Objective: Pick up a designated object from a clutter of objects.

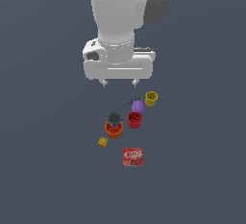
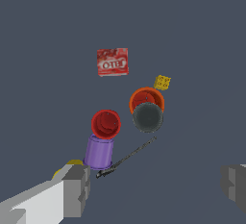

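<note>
The small round dark grey-teal can [image 1: 114, 118] sits in the middle of the clutter, touching the orange plastic cup [image 1: 114, 131]; the red cup [image 1: 135, 120] stands just beside, then one purple cup [image 1: 138, 106] and one yellow cup [image 1: 151, 98]; one tiny yellow block [image 1: 103, 142] and one flat red packet [image 1: 133, 156] lie apart; a thin dark stick [image 2: 126, 158] lies near; the gripper [image 1: 119, 81] hangs above, fingers spread, holding nothing.

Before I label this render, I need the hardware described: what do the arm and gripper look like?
The arm is glossy white with thick rounded links and a grey joint cap. The gripper has a wide white boxy body and two short grey blocky fingers. No cables or markings show.
</note>
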Action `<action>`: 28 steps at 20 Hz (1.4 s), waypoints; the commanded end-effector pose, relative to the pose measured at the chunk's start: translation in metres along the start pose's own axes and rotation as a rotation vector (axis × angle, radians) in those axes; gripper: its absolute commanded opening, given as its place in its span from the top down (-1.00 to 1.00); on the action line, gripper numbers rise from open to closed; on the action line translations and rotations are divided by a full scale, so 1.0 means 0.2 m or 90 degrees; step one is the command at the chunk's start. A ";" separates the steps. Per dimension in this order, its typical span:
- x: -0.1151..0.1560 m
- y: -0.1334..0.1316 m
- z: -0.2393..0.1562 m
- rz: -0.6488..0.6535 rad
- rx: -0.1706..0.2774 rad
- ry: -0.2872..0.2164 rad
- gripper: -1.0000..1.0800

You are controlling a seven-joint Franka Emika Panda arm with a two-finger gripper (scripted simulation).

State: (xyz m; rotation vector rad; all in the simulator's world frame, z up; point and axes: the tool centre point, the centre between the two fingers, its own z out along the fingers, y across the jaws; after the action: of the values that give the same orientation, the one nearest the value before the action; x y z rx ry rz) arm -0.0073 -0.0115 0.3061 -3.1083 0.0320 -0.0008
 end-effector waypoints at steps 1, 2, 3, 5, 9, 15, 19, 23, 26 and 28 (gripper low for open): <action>0.00 0.01 0.02 -0.008 -0.001 0.000 -0.92; 0.01 0.01 0.04 -0.013 -0.001 0.000 -0.92; 0.01 0.01 0.05 -0.019 -0.002 0.000 -0.92; 0.02 0.02 0.09 -0.033 -0.003 0.000 -0.92; 0.04 0.04 0.19 -0.070 -0.007 0.000 -0.92; 0.06 0.09 0.41 -0.151 -0.013 -0.002 -0.92; 0.07 0.12 0.56 -0.209 -0.016 -0.003 -0.92; 0.06 0.14 0.68 -0.254 -0.019 -0.004 -0.92; 0.06 0.16 0.75 -0.280 -0.020 -0.004 -0.92; 0.06 0.16 0.78 -0.293 -0.020 -0.005 -0.92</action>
State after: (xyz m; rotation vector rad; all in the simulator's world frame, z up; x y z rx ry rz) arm 0.0035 -0.0382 0.1541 -3.0701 -0.6569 0.0012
